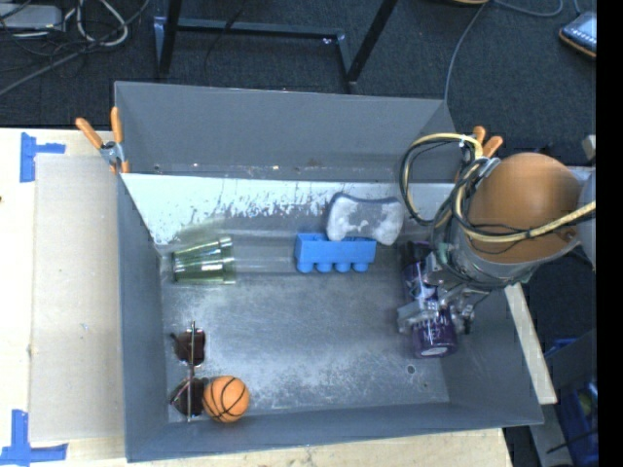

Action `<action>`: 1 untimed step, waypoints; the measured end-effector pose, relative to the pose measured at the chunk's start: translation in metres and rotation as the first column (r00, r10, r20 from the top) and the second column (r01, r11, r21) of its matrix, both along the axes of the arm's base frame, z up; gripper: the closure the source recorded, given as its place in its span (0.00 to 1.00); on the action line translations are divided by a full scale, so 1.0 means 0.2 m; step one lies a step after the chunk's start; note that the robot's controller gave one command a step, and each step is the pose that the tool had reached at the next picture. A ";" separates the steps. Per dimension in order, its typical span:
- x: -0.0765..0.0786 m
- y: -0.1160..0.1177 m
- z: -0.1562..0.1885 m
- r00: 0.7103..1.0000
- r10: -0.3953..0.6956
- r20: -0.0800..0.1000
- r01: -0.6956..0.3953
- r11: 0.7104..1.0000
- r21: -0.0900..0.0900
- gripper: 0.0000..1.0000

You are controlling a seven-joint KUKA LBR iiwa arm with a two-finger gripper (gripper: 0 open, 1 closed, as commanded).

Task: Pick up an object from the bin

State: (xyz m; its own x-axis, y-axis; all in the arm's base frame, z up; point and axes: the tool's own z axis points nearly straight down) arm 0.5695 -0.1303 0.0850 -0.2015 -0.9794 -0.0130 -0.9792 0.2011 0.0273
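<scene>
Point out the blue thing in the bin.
The studded block at the back, between green cup and white lump; no other loose thing is blue.

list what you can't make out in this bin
Camera view: bin floor under the hand, hidden by the hand and orange wrist cover.
Camera view: pale lump beside the blue block, too unclear to name.
Camera view: sunglasses, lower lens partly covered by the basketball.

Bystander clutter: five loose items, in two groups.
Back row: green see-through cup (204,261) lying on its side at left, blue studded block (335,253) to its right, whitish crumpled lump (362,219) just behind the block. Front left: dark sunglasses (188,370), small orange basketball (227,398) just beside their lower lens.
</scene>
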 end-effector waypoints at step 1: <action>0.01 -0.01 0.15 1.000 -0.005 0.010 0.005 1.000 -0.002 1.00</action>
State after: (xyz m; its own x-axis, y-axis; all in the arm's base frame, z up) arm 0.5722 -0.1317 0.1148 -0.2066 -0.9783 -0.0126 -0.9783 0.2064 0.0169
